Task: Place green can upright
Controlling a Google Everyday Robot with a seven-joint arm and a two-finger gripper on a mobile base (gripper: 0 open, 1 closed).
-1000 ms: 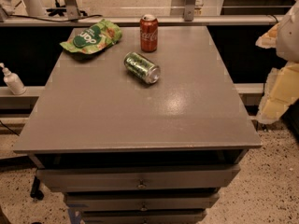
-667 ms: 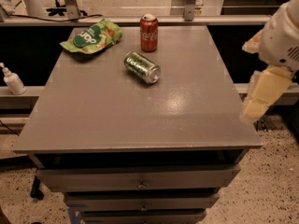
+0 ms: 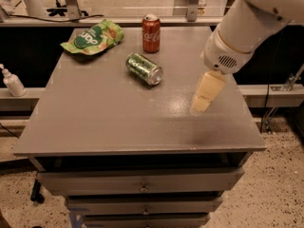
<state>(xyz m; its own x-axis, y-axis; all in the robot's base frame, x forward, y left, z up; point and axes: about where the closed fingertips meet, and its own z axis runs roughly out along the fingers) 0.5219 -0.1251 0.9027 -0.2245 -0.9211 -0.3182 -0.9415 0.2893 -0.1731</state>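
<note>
The green can point(image 3: 144, 69) lies on its side on the grey table point(image 3: 109, 122), in the far middle part of the top, with one silver end facing the front right. My gripper point(image 3: 202, 101) hangs from the white arm point(image 3: 247, 27) over the right side of the table, to the right of the can and a bit nearer the front. It is apart from the can and holds nothing that I can see.
A red cola can point(image 3: 151, 33) stands upright just behind the green can. A flat green snack bag point(image 3: 92, 37) lies at the far left corner. A white bottle point(image 3: 12, 82) stands on a ledge left of the table. Drawers point(image 3: 142, 186) sit below the top.
My arm has swung in from the right edge of the view to over the right part of the table. The cans and the bag have not moved.
</note>
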